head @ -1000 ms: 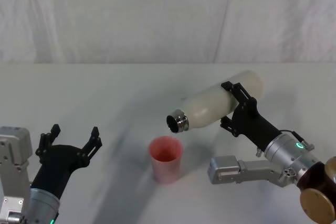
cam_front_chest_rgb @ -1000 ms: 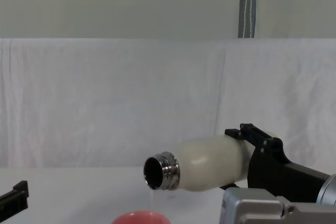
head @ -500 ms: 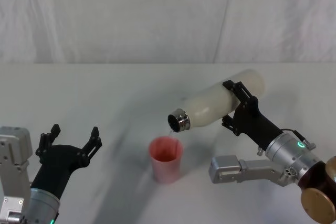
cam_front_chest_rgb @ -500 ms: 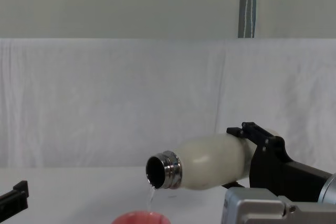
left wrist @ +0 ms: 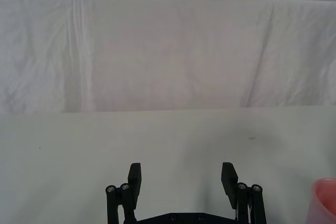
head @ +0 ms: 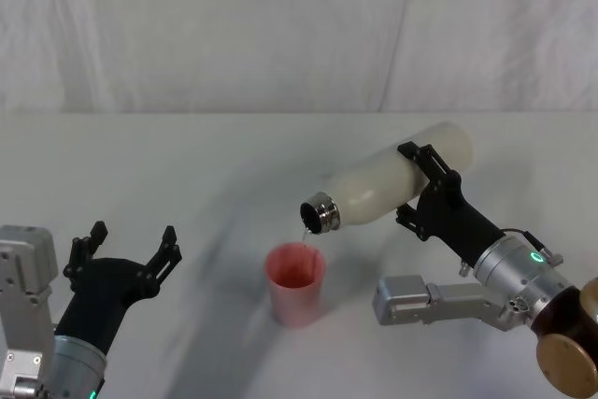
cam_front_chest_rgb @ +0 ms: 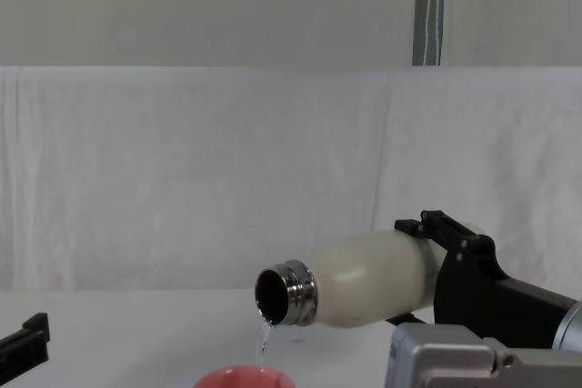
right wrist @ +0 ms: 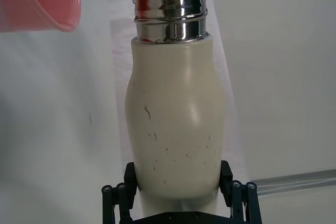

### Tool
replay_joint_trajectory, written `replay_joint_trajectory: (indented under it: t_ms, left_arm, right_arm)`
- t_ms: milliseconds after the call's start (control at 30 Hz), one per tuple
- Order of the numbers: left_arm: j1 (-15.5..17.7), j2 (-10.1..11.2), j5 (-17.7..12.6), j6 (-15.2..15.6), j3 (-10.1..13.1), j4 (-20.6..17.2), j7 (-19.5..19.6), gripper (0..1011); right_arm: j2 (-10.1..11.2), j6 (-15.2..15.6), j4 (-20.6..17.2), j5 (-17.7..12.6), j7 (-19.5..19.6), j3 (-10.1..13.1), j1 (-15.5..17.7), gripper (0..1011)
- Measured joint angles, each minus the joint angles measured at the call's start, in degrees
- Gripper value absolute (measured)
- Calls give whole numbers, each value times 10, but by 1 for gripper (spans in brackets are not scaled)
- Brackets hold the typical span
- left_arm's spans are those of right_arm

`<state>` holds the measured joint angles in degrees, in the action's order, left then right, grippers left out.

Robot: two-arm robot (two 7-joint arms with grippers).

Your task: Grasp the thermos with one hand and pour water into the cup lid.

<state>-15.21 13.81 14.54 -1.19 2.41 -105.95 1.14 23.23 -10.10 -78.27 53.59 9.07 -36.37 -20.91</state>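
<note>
White cloth drapes the wall behind a pale table point(head: 187, 165). Over the table's right side, the right gripper point(head: 425, 195) is clamped around the lower body of the thermos point(head: 392, 186), holding it in the air and tipped nearly flat, steel neck pointing toward the robot's left and slightly down. A thin stream of water point(cam_front_chest_rgb: 264, 338) falls from the mouth toward the cup lid point(head: 296, 282), which stands on the table just below the neck.

Risk, as a judgement: the lid is small and light, so tipping further could thicken the stream and overfill or overshoot it, and a sideways drift of the arm could carry the stream past the rim.

The left gripper point(head: 131, 254) waits low on the left, fingers spread wide and holding nothing.

From the chest the falling stream reads clearly; from the head the lid's full height and its place under the neck are plain; the right wrist view shows dark scuffs on the thermos body.
</note>
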Motion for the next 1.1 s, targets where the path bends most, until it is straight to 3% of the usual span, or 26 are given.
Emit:
replay_joint_trajectory:
  t_ms: [1100]
  left_arm:
    - [0, 0, 0, 0, 0, 0, 0, 1001]
  right_arm:
    - [-1, 1, 4, -1, 1, 1, -2, 956]
